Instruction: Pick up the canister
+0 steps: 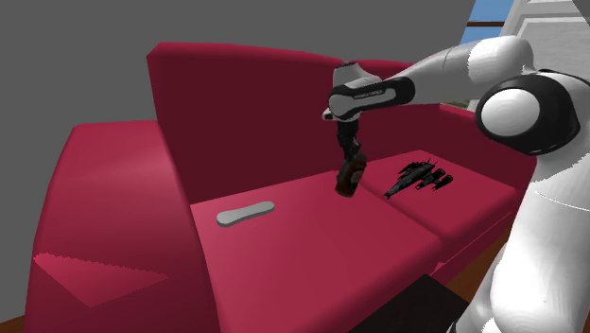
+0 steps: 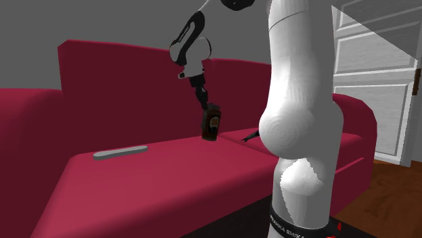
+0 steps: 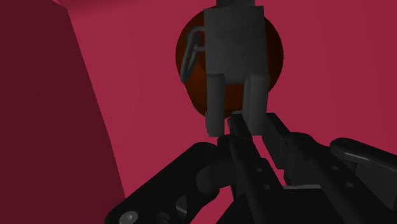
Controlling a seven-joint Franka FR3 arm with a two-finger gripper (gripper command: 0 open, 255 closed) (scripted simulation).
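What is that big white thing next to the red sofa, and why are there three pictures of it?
The big white thing is a robot arm. At its end is a black claw that pinches things. One picture looks over the robot's shoulder. One is taken from another spot, close by the robot's body. The last comes from a little camera on the claw itself.

The arm reaches over a red sofa. On the seat lie a flat grey bar and a black toy that looks like a spaceship. The claw is shut on the top of a dark brown jar, which is tilted right at the cushion. I can't tell whether it touches the cushion. In the claw's camera you see the round jar and its grey clasp just in front of the claw.
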